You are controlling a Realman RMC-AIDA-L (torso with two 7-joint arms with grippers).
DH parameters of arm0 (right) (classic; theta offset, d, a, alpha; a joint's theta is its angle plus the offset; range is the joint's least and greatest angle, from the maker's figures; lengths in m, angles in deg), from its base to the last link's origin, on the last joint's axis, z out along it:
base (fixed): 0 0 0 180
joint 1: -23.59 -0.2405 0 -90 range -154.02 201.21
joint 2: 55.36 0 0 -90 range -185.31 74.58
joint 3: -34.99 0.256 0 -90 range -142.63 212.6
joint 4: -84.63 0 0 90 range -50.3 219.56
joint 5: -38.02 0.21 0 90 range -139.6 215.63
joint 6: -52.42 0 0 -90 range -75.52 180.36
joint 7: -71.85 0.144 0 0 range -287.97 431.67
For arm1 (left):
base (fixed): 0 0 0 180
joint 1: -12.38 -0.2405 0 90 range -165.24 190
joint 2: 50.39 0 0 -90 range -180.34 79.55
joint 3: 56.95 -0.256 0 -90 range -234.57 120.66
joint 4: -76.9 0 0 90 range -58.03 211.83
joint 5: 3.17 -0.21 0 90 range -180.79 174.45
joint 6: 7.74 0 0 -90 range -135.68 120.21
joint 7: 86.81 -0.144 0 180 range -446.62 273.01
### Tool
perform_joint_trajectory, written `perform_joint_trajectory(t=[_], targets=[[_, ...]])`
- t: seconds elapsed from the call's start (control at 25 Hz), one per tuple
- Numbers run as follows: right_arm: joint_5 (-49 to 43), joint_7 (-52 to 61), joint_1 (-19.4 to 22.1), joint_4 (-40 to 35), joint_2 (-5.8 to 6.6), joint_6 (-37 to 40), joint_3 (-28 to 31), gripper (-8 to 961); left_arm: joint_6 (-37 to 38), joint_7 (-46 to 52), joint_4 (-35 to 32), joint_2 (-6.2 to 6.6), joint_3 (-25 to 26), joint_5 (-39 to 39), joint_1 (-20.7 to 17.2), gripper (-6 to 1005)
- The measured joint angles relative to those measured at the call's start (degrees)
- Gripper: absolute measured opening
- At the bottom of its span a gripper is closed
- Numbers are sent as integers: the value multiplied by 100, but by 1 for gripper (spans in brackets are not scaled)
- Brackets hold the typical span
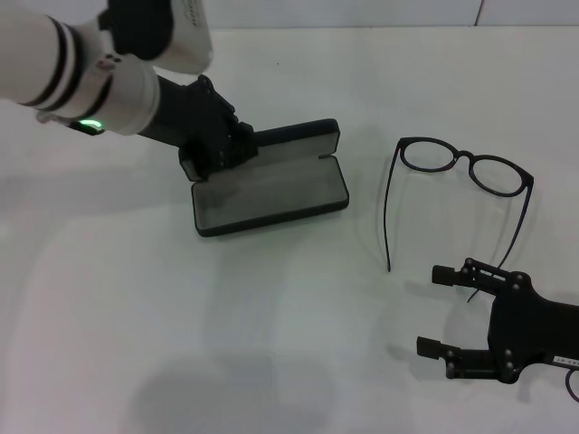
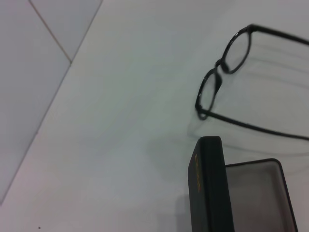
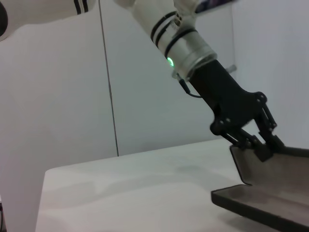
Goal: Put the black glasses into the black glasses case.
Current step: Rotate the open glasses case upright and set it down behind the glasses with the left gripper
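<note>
A: Case? 
B: Black glasses case (image 1: 271,185) — open, lid propped up behind the tray, grey lining showing, small orange lettering on the lid's outer face, held by the left gripper just above the white table.
A: Glasses? 
B: Black glasses (image 1: 466,172) — thin frame, oval lenses, temples unfolded, lying flat, well apart from the case.

Table (image 1: 271,362): the black glasses case (image 1: 270,192) is held just above it, left of centre, lid raised behind its tray. The left gripper (image 1: 220,145) sits at the case's rear left end, on the lid. The black glasses (image 1: 466,172) rest on the table to the right of the case, apart from it — 2 temple arms pointing toward the robot. The right gripper (image 1: 441,309) hovers near the front right, just before the glasses.
</note>
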Motion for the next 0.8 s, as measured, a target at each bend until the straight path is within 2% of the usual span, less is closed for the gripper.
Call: perform_joint_trajectory(t=[0.24, 0.8], targets=[[0, 0, 8, 0, 0, 0, 0, 876, -361, -34, 173, -1, -373, -5, 53, 212], [0, 0, 8, 9, -9, -57, 0, 876, -986, -356, 359, -8, -810, 113, -25, 213]])
